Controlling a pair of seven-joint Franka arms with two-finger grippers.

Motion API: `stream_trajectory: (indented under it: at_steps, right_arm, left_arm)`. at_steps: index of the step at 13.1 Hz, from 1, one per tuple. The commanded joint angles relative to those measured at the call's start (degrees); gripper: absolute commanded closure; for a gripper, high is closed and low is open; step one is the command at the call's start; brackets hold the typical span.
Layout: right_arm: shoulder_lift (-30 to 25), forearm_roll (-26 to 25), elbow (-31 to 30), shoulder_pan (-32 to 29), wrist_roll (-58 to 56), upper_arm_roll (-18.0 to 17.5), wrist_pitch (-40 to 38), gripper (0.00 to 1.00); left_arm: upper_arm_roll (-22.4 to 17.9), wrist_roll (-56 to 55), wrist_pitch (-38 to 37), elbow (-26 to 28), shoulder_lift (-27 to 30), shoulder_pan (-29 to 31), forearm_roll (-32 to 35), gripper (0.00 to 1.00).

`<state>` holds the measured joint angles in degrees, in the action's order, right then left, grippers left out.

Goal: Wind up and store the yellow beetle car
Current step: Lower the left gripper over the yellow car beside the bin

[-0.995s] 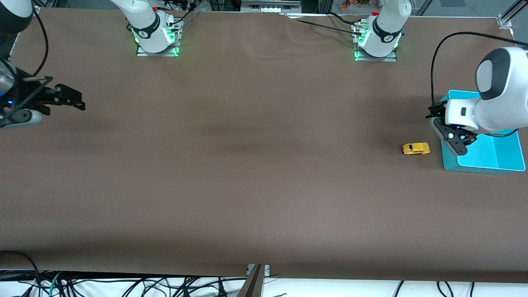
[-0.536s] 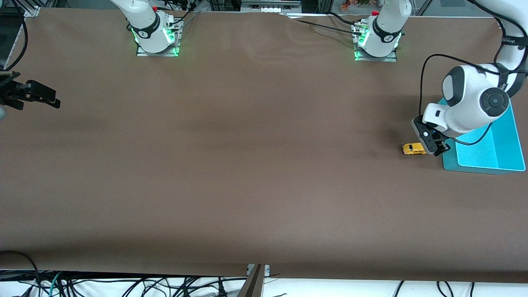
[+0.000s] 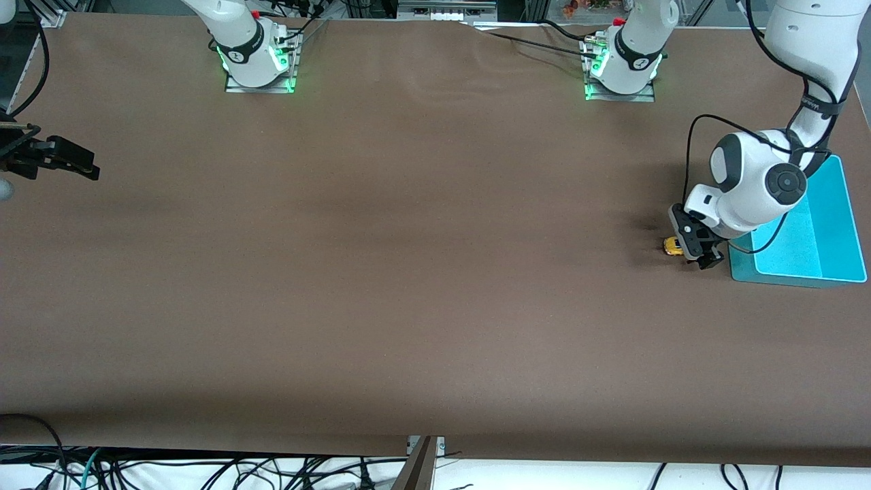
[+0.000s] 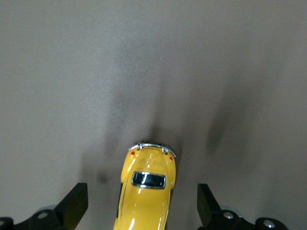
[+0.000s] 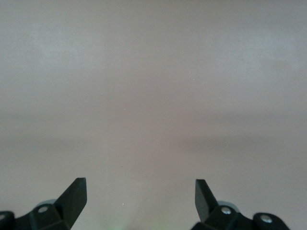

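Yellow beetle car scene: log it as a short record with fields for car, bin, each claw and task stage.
car: yellow beetle car on the brown table, beside the turquoise bin, toward the left arm's end
bin: turquoise, nothing seen in it
left claw: left claw open, straddling the car, fingers apart from its sides
right claw: right claw open, waiting over the table's right-arm end, holding nothing
task stage: car not yet gripped, not stored
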<state>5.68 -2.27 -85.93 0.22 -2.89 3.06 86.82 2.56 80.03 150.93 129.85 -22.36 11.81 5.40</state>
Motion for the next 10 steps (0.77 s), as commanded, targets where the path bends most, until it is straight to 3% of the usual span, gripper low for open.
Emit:
stream_trajectory:
  at_steps: [1,2,3,5,8,10]
  right_arm:
    - [0.0,-0.9,-0.7,0.2,1.6,-0.3,-0.2,0.0]
    - [0.4,-0.9,-0.2,0.3,1.5,-0.3,-0.2,0.0]
    - [0.5,-0.8,-0.2,0.3,1.5,-0.2,-0.2,0.0]
    - [0.6,-0.7,-0.2,0.2,1.4,-0.2,-0.1,0.0]
    - [1.3,-0.5,0.0,0.2,1.2,-0.2,0.1,0.0]
    - [1.3,-0.5,0.0,0.3,1.3,-0.2,-0.2,0.0]
  left_arm:
    - [0.5,1.0,1.4,-0.4,-1.9,2.1,1.3,0.01]
    - [0.5,1.4,1.4,-0.6,-1.8,2.0,1.3,0.09]
    - [0.5,3.4,1.4,-0.6,-1.6,2.0,1.6,0.34]
    - [0.5,5.9,1.3,-0.7,-0.9,2.1,1.6,0.58]
    - [0.7,6.4,0.8,-1.0,-0.8,2.0,1.6,0.77]
    - [1.1,6.4,-2.5,-1.4,1.8,1.6,1.6,0.79]
